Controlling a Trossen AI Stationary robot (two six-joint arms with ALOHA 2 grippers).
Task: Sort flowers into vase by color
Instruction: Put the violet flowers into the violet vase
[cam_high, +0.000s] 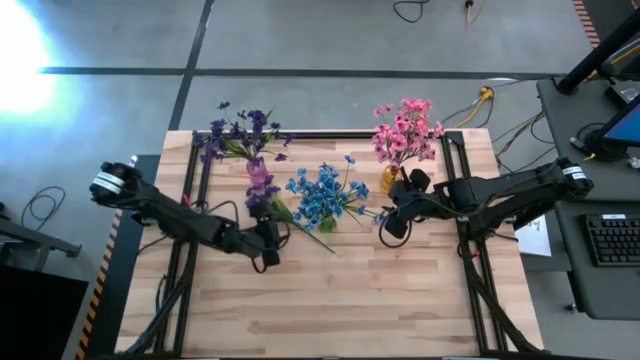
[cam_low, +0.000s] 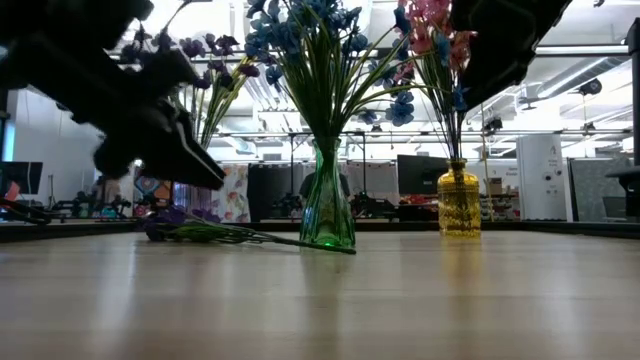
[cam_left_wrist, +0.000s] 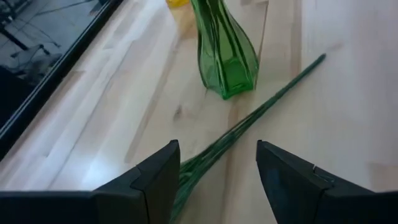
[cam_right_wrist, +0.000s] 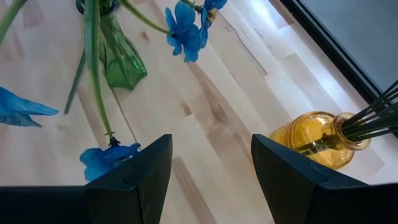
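Observation:
A sprig with purple-pink blossoms (cam_high: 260, 182) lies flat on the table, its long green stems (cam_left_wrist: 249, 121) running past the foot of the green vase (cam_left_wrist: 227, 62). That vase holds blue flowers (cam_high: 325, 195). Pink flowers (cam_high: 405, 130) stand in a yellow vase (cam_right_wrist: 317, 140), and purple flowers (cam_high: 240, 132) stand at the far left. My left gripper (cam_left_wrist: 217, 180) is open just above the lying stems, one finger on each side. My right gripper (cam_right_wrist: 211, 180) hangs open above the table between the green vase (cam_right_wrist: 118, 62) and the yellow one.
Bare wooden tabletop (cam_high: 350, 310) stretches across the whole near half. The green vase (cam_low: 328, 205) stands in the middle, and the yellow vase stands apart from it, farther back to the right. Black frame rails (cam_high: 190, 200) run along both sides of the table.

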